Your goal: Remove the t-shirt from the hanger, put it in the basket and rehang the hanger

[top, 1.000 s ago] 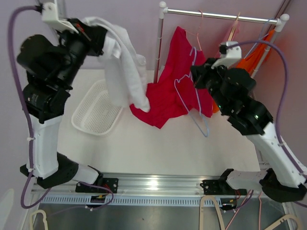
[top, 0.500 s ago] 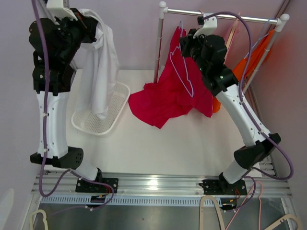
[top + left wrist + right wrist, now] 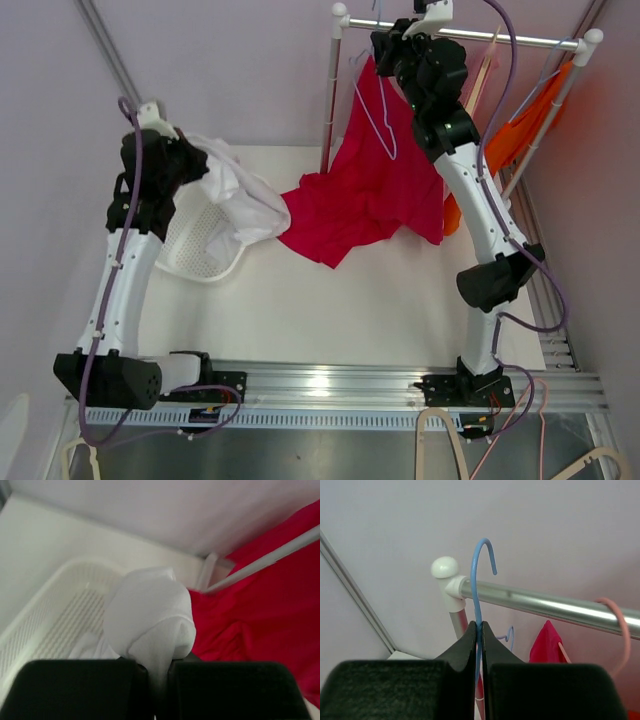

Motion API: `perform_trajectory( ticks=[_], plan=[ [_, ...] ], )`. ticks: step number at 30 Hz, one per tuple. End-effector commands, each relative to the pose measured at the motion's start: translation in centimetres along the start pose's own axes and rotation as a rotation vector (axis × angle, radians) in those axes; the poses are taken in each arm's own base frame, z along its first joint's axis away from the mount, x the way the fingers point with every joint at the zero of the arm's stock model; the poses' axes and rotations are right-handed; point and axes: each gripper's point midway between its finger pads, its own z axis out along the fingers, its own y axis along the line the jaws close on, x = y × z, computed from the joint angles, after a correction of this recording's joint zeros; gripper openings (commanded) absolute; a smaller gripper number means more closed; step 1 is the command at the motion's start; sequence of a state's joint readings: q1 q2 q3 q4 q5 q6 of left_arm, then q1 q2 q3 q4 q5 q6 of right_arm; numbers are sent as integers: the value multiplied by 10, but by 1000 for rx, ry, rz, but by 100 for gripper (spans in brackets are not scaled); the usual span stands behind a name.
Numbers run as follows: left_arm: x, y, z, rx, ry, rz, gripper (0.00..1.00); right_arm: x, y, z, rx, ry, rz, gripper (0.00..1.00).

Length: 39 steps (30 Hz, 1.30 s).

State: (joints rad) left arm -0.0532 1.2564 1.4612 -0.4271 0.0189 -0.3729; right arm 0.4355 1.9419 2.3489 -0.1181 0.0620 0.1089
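Observation:
My left gripper [image 3: 190,165] is shut on a white t-shirt [image 3: 238,196], off any hanger, whose lower part drapes onto the far rim of a white basket [image 3: 196,250]. In the left wrist view the shirt [image 3: 150,617] bunches out from between my shut jaws [image 3: 156,662]. My right gripper [image 3: 385,47] is raised to the rack rail [image 3: 480,36] and is shut on a bare blue wire hanger [image 3: 378,112]. In the right wrist view the hanger's hook [image 3: 479,575] rises from my jaws [image 3: 480,628] across the rail [image 3: 545,605]. I cannot tell whether it hangs on the rail.
A red shirt [image 3: 370,190] hangs from the rack's left end and spreads onto the table. An orange shirt [image 3: 512,130] hangs at the right end. A pink hanger [image 3: 620,630] is on the rail. The rack's upright post [image 3: 330,90] stands beside the basket.
My left arm has come down from high up, lowering the white t-shirt onto the basket. My right arm has carried the blue hanger over to the rack rail.

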Motion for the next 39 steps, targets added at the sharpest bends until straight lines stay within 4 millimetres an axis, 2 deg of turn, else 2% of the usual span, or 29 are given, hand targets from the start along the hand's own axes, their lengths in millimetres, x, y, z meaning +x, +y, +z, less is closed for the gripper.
perform_trajectory(
  ticks=[1,2,3,4,5,8,9,11,12,13,14,15,16,17,18,19,21,22,24,25,26,29,30,32,33,34,36,37,39],
  plan=[
    [56,64,9,-183,56,-187,1,7,3,16,-23,-28,17,0],
    [76,77,12,-208,103,-228,1,4,3,17,-16,-37,16,0],
    [81,87,12,-226,113,-252,1,8,1,19,-8,-34,14,0],
    [86,107,12,-253,117,-285,1,10,1,21,-3,-35,15,0],
    [86,113,13,-251,116,-299,1,14,0,22,2,-29,17,0],
    [79,122,11,-266,114,-272,1,19,0,24,-2,-24,16,0],
    [62,116,12,-252,88,-258,1,19,1,24,5,-25,18,0],
    [68,117,14,-261,138,-255,1,18,3,22,9,-22,19,0],
    [55,109,13,-234,127,-247,1,18,2,22,18,-22,21,5],
    [58,110,12,-240,142,-247,2,17,1,21,25,-25,22,13],
    [59,108,11,-234,152,-245,20,16,0,20,35,-25,22,33],
    [60,108,9,-231,159,-241,45,9,3,16,33,-35,22,43],
    [54,104,6,-221,148,-235,65,10,-1,14,54,-29,12,50],
    [53,104,3,-225,144,-228,76,5,-2,11,65,-32,8,65],
    [44,100,-6,-218,108,-207,97,-2,-8,5,96,-29,-5,68],
    [38,98,-11,-219,84,-202,99,-7,-10,0,105,-27,-8,68],
    [25,94,-24,-221,37,-167,99,-17,-17,-10,121,-9,-8,69],
    [12,88,-37,-214,-8,-151,100,-22,-26,-24,139,39,20,70],
    [-3,85,-50,-228,-50,-123,99,-34,-24,-40,113,61,42,70],
    [-7,83,-56,-226,-64,-117,99,-54,-24,-56,115,43,44,70],
    [-15,79,-64,-222,-89,-107,99,-45,-28,-61,132,68,28,70],
    [-22,70,-75,-193,-111,-89,99,-54,-41,-73,172,70,-18,67],
    [-22,59,-76,-143,-102,-83,100,-62,-47,-75,190,61,-22,66],
    [-17,43,-76,-69,-78,-63,93,-41,-64,-70,214,135,-19,65],
    [-15,31,-76,-20,-65,-49,90,-48,-72,-70,195,132,3,65],
    [-10,15,-77,27,-52,-28,89,-39,-77,-70,188,165,15,65],
    [-8,2,-80,53,-54,24,91,-27,-88,-65,173,194,37,65],
    [-3,-13,-80,82,-49,68,91,-20,-85,-63,142,210,42,65],
    [-3,-26,-82,110,-60,100,91,-11,-89,-58,139,228,46,65]
  ],
)
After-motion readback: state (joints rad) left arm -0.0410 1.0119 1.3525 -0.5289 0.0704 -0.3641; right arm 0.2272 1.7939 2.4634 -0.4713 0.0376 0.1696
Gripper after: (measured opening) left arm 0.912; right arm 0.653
